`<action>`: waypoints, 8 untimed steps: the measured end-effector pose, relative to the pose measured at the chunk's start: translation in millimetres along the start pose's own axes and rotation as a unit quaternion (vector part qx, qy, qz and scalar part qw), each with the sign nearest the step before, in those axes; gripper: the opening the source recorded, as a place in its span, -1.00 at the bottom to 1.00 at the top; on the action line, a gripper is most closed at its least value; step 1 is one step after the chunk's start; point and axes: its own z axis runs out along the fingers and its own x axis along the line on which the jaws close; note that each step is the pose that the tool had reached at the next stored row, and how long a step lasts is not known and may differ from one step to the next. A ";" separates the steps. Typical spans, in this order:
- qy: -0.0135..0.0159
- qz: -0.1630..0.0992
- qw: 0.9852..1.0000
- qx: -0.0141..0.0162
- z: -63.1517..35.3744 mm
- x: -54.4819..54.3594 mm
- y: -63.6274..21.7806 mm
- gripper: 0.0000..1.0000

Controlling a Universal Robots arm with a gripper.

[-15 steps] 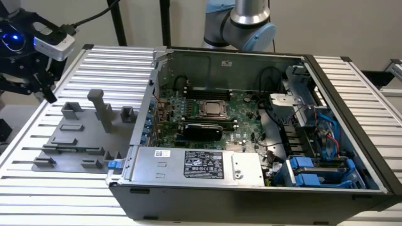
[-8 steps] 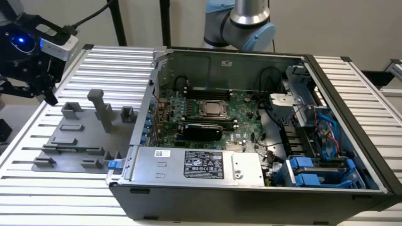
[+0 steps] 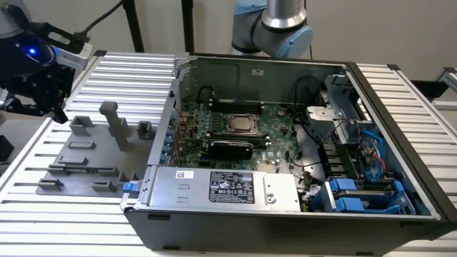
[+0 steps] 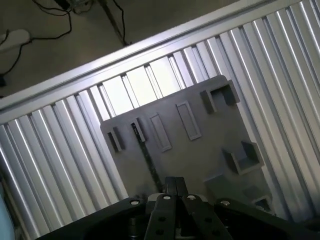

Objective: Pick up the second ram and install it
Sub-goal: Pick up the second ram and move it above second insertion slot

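Wrist view, second ram [image 4: 145,156] edge-on, thin dark strip, near gripper [image 4: 175,186]

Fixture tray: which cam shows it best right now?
Exterior view: the whole grey fixture tray lies in frame on the slatted table beside the open case, posts and blocks in relief. The wrist view looks down on its slots from closer, but the gripper covers one edge.
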 end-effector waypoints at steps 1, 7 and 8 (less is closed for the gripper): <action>0.000 -0.009 1.000 0.000 1.3 0.0 -0.1 -1.00; 0.003 -0.064 0.998 -0.001 8.1 0.1 -0.3 -1.00; 0.003 -0.073 0.997 -0.001 9.1 0.2 -0.4 -1.00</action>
